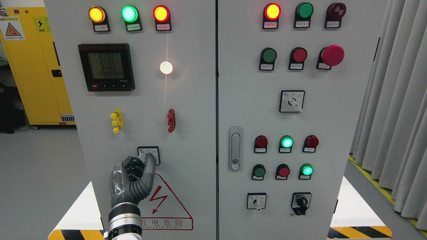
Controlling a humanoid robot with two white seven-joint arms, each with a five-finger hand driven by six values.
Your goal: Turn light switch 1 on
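A small rotary switch with a square black-framed plate sits low on the left cabinet door, above a red warning triangle. My left hand comes up from the bottom edge and its grey fingers are curled around the switch knob, hiding most of it. A round white lamp higher on the same door is lit. My right hand is out of view.
The left door carries a digital meter, three lit lamps at the top, a yellow clip and a red clip. The right door has buttons, lamps, selector switches and a door handle. A yellow cabinet stands at the left, curtains at the right.
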